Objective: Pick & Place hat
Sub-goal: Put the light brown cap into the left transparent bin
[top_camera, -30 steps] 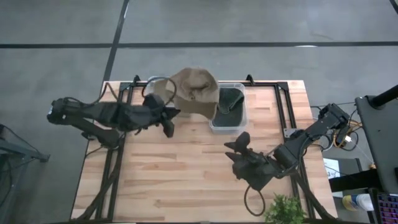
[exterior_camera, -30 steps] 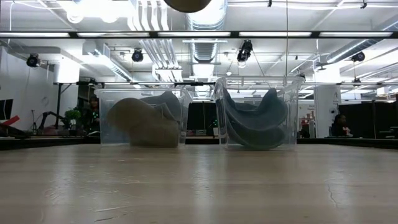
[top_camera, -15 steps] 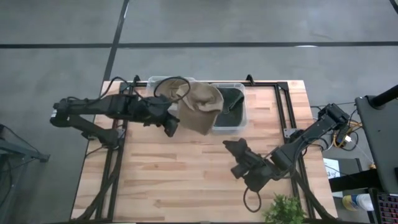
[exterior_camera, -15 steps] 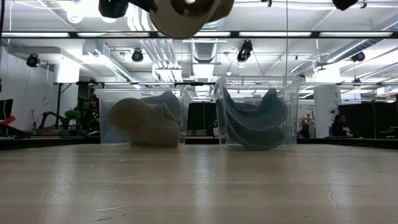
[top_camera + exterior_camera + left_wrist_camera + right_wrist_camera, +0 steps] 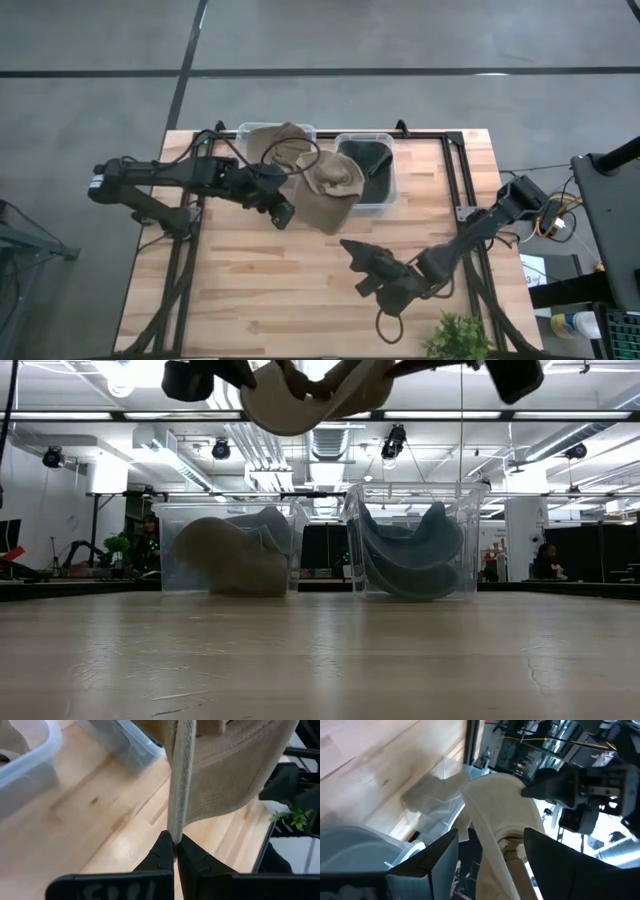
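Tan hat aloft near the table's far edge

I see no readable writing; my left gripper pinches the ribbed tan hat by its brim above the wooden table, right gripper spread, empty.

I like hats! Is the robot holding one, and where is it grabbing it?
Yes. The left hand pinches the tan hat by the edge of its brim, up in the air. The right hand is open and holds nothing.

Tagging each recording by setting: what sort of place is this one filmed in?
Most likely a large open robotics lab or workshop: exposed ceiling ducts and strip lights, a bare concrete floor, and a wooden bench with two robot arms.
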